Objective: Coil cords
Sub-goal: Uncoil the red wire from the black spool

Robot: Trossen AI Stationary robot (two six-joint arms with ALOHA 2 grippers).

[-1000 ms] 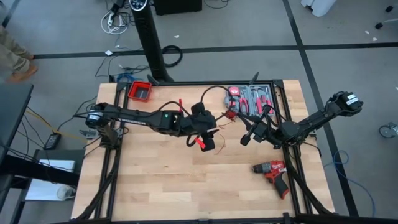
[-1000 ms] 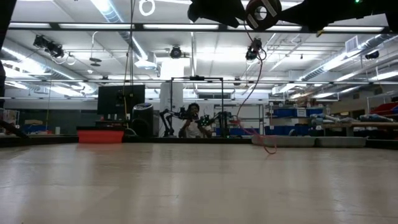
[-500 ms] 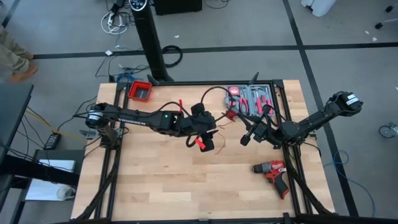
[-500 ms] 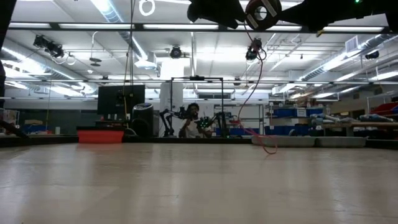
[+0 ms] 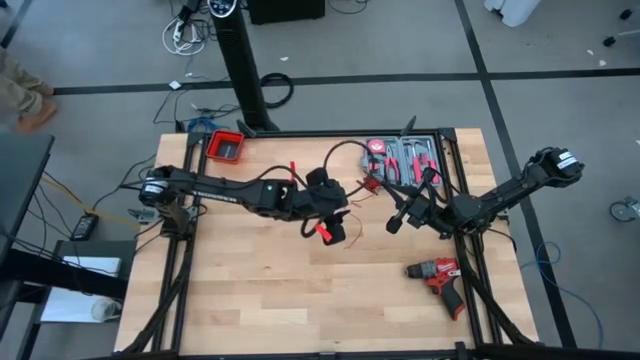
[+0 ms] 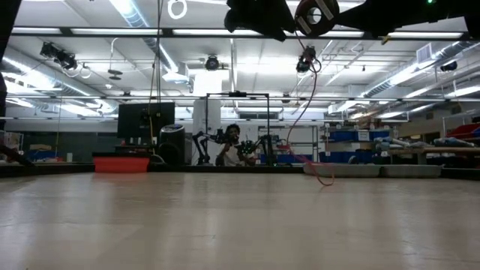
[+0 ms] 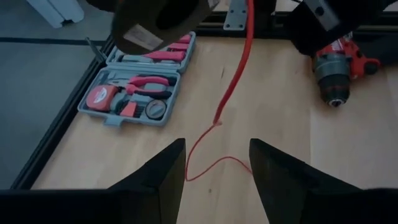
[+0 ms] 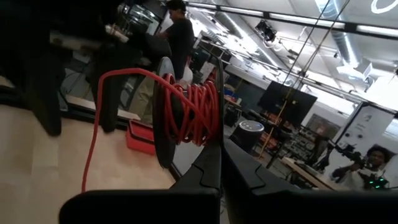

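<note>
Nearest, in the left wrist view, the left gripper (image 7: 217, 144) hovers over the table (image 5: 250, 290) with its fingers about half open and nothing between them; just ahead of them the loose tail of the cord (image 7: 211, 163) lies on the wood in a slack red curl, and from there a single strand climbs free of the table; it ends at the spool (image 7: 155, 25), which hangs in the air between the two arms, above the boards near the open tool case (image 7: 137, 93); the right wrist view shows a thick band of red turns already wound on the spool's core, with one loop bowing out loosely to the side; the right gripper (image 8: 221, 165) has its fingers drawn nearly together, apparently pinching the spool's near flange edge-on, though the contact itself is hard to make out; farther off, the drill (image 7: 336, 62) lies on the table, well apart from the cord; by this showing the coiling looks well begun but unfinished, since a good share sits on the spool while the hanging strand and the tail on the table remain to be taken up and tidied.
</note>
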